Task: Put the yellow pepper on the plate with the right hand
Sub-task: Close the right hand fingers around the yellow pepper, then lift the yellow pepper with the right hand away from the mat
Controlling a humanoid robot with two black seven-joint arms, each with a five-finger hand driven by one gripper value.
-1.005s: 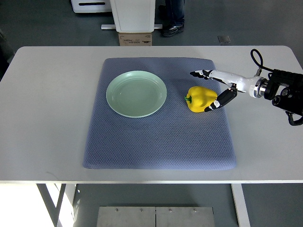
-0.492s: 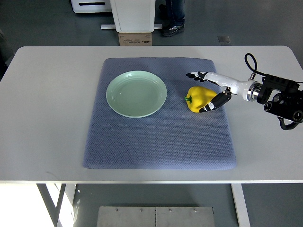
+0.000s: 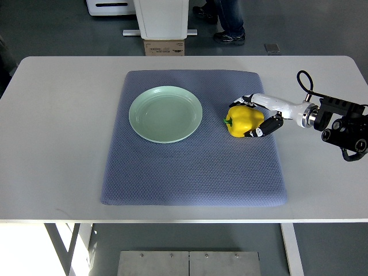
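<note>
Since a moment ago my fingers [image 3: 242, 103] have dropped from their spread pose above the pepper [image 3: 244, 120] and curled down onto its far side, and my thumb has drawn in against its near right side. My right hand [image 3: 257, 117] now wraps the pepper from the right, fingers along the top edge and thumb low at the front, so the hold looks closed around it, though the pepper lies on the mat [image 3: 194, 138] and is not lifted.

My forearm reaches in from the right edge, nearly level, angled slightly up toward the wrist, with the black wrist housing over the bare table [image 3: 57, 144] just off the mat's right border. A black cable loops above the wrist.

The pepper sits on the right part of the mat, its green stem pointing left toward the plate [image 3: 165, 114]. The plate lies near it to the left, apart from it, with a strip of mat between them.

Beyond the table's far edge, a person's shoes [image 3: 229, 37] show on the floor beside a cardboard box [image 3: 164, 47].
</note>
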